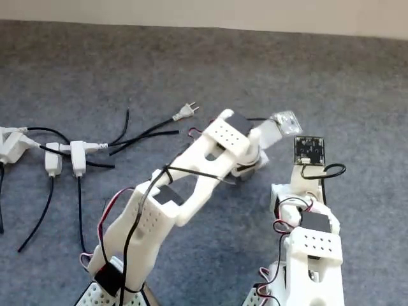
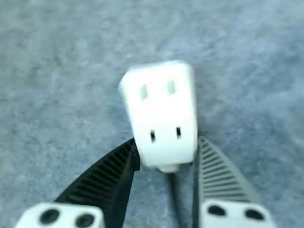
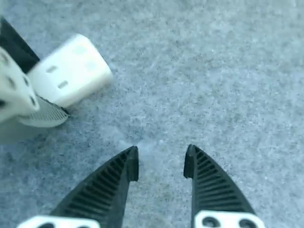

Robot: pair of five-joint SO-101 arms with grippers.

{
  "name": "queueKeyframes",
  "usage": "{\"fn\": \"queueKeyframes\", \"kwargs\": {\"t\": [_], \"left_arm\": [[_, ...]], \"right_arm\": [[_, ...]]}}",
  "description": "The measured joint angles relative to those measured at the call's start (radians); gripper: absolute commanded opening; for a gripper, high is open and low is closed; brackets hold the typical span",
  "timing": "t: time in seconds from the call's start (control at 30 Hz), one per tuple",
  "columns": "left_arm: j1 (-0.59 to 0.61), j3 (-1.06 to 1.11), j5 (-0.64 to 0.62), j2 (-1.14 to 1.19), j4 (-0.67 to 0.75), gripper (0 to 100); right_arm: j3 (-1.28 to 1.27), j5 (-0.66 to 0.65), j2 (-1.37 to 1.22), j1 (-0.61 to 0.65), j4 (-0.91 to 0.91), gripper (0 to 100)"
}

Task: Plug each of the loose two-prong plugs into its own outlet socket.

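A white outlet socket block (image 2: pixel 161 109) with two slot pairs on its face sits between the closing fingers of my left gripper (image 2: pixel 167 146), not yet gripped, and its dark cord runs back between them. In the high view the left gripper (image 1: pixel 278 127) sits right of centre, just above the carpet. The same socket block (image 3: pixel 71 69) lies a short way ahead of my right gripper (image 3: pixel 161 164), which hangs open over bare carpet with nothing between its fingers. A loose two-prong plug (image 1: pixel 185 113) on a black cord lies on the carpet behind the left arm.
White socket adapters (image 1: pixel 64 157) with tangled black cords (image 1: pixel 137 136) lie at the far left, and another white piece (image 1: pixel 11 145) sits at the left edge. Grey carpet (image 1: pixel 357 83) covers the floor. The right arm's base (image 1: pixel 309 248) stands at the lower right.
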State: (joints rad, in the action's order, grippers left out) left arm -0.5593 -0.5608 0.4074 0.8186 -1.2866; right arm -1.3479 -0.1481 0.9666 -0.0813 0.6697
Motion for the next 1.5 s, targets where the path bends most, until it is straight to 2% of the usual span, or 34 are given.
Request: {"fn": "queueKeyframes", "kwargs": {"t": [0.1, 0.2, 0.37, 0.43, 0.57, 0.7, 0.83, 1.13, 1.23, 1.33, 1.5], "left_arm": [[0.014, -0.038, 0.012, 0.006, -0.071, 4], [0.046, -0.094, 0.063, 0.011, -0.187, 3], [0.163, -0.189, 0.196, -0.020, -0.454, 3], [0.238, -0.176, 0.226, -0.064, -0.476, 3], [0.365, 0.003, 0.350, -0.180, -0.488, 3], [0.416, 0.264, 0.477, -0.330, -0.488, 3], [0.440, 0.542, 0.582, -0.520, -0.431, 3], [0.460, 1.238, 0.680, -0.847, -0.031, 5], [0.462, 1.332, 0.681, -0.885, 0.063, 15], [0.491, 1.355, 0.681, -0.905, 0.083, 27], [0.552, 1.333, 0.692, -0.921, 0.006, 27]], "right_arm": [[0.000, 0.000, 0.000, 0.000, 0.000, 16.3], [0.000, 0.000, 0.000, 0.015, 0.000, 16.3], [0.000, -0.005, 0.000, 0.028, -0.003, 16.3], [0.000, -0.006, 0.000, 0.032, -0.003, 16.3], [0.000, -0.006, 0.000, 0.038, -0.003, 16.3], [0.000, -0.006, 0.000, 0.061, -0.003, 16.3], [0.000, -0.006, 0.000, 0.064, -0.003, 16.3], [0.000, -0.008, 0.000, 0.064, -0.003, 16.3], [0.000, -0.008, 0.000, 0.081, -0.003, 16.3], [0.000, -0.008, 0.000, 0.083, -0.003, 16.3], [0.000, -0.008, 0.000, 0.092, -0.003, 16.3]]}}
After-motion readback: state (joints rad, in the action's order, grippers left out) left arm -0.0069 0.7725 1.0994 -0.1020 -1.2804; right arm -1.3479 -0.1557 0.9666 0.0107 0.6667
